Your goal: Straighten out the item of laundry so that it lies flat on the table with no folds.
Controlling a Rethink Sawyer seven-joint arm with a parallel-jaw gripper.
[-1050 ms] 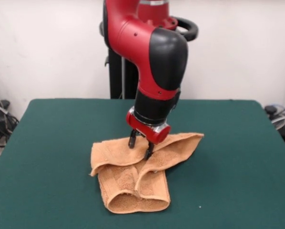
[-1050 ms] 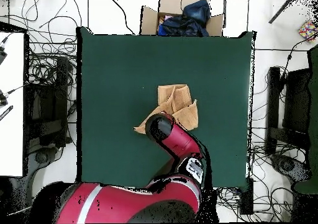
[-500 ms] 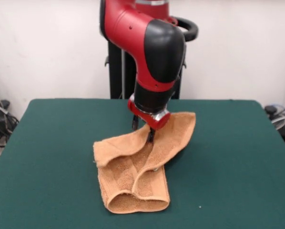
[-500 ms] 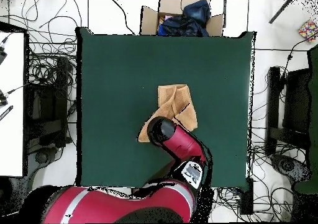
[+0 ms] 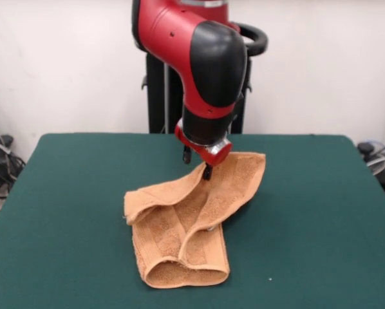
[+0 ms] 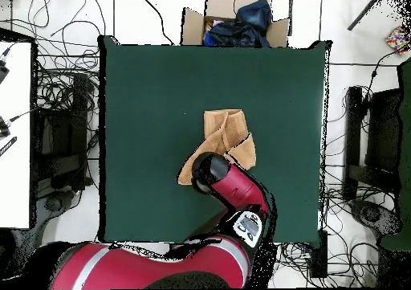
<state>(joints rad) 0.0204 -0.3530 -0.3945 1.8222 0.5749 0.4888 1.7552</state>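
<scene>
The item of laundry (image 5: 179, 225) is an orange-tan towel, folded and bunched on the green table (image 5: 64, 212). Its far edge is raised off the cloth, hanging from my gripper (image 5: 204, 170), which is open at the towel's top edge near the middle. The near part lies doubled over in a rolled fold toward the front. In the overhead view the towel (image 6: 225, 134) sits near the table's (image 6: 144, 86) centre, and the arm covers its lower part; the gripper itself is hidden there.
A cardboard box (image 6: 233, 22) with dark cloth items stands beyond the table's top edge in the overhead view. Cables and equipment lie on the floor around both sides.
The gripper has stayed open at the towel's far edge and moved back, drawing that edge further up; the right corner now hangs higher.
</scene>
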